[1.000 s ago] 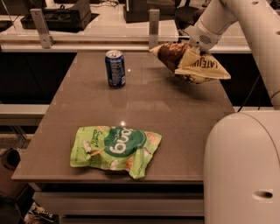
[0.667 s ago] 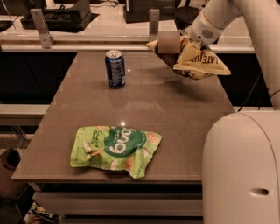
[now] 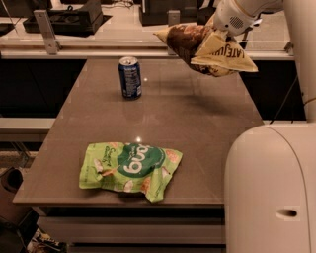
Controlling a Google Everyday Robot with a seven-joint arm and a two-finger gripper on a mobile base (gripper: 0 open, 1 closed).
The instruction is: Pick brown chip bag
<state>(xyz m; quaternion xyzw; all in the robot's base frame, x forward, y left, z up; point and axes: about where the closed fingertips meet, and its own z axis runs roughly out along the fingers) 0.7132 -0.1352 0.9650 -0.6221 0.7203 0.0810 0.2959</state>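
White robot body [image 3: 269, 188] nearest, at right. Green snack bag [image 3: 129, 170] flat near front edge of table [image 3: 197, 123], untouched. Blue can [image 3: 130, 77] upright further back, left of centre. Far right, brown chip bag [image 3: 202, 47] aloft, clear of tabletop, tilted, clamped at its upper side by gripper [image 3: 217, 30], pincer closed on it. Grasp and lift look done; only holding it secure is left.

Pincer [image 3: 215, 35], upper right, clutches brown chip bag [image 3: 186, 43] — tips hidden; arm [image 3: 249, 9] cropped.

Office desks [image 3: 118, 27]; gripper [image 3: 213, 30] top-right holds brown chip bag [image 3: 195, 44].
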